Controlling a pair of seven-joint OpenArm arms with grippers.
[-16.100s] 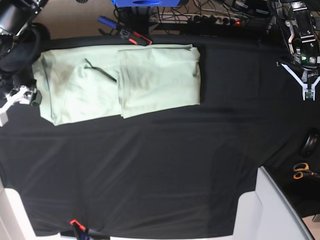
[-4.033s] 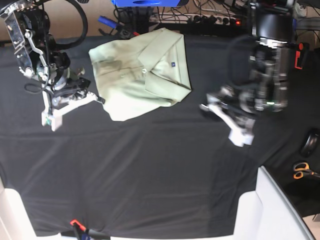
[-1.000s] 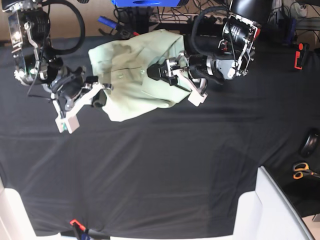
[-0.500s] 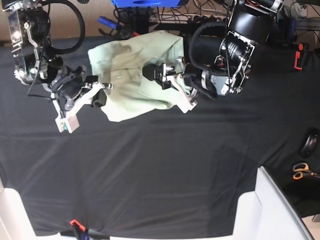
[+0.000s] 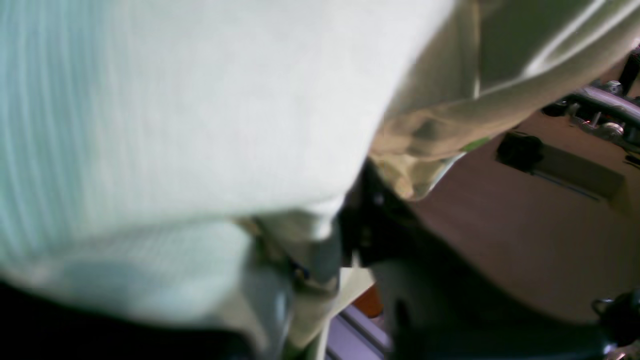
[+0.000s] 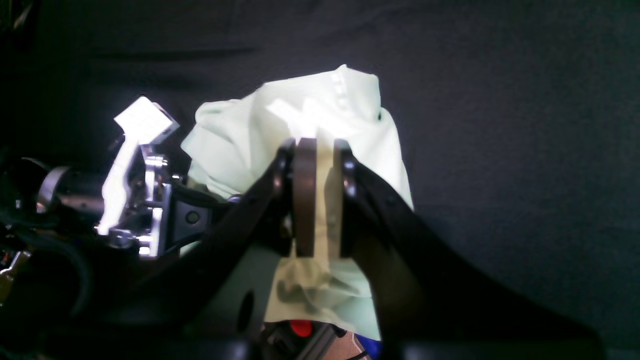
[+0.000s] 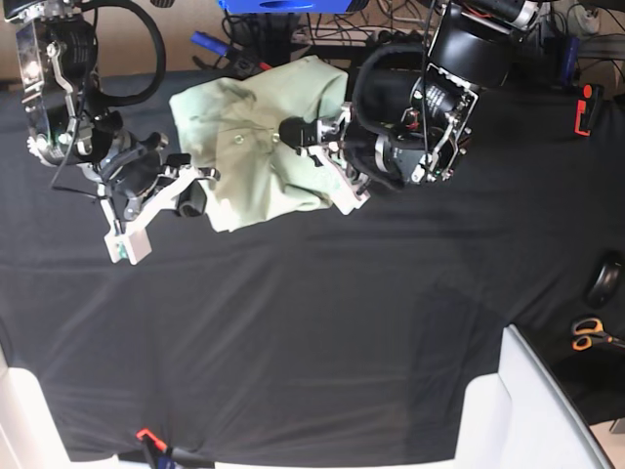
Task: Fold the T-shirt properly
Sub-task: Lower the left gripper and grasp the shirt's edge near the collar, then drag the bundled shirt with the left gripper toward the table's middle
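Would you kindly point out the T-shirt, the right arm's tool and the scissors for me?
T-shirt (image 7: 256, 107): base view, upper folded panel.
Right tool (image 6: 316, 200): right wrist view, midway between its fingertips, clamped on the cloth.
Scissors (image 7: 589, 334): base view, orange handles at right edge.

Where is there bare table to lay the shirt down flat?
The black cloth is bare across the middle and front, from below the T-shirt to the near edge. The back is crowded: right gripper, left gripper; scissors at one side.

You see two black arms with silver brackets and screws. Looped black cables trail behind. The left gripper (image 7: 327, 161) and right gripper (image 7: 161, 210) have white fingers.
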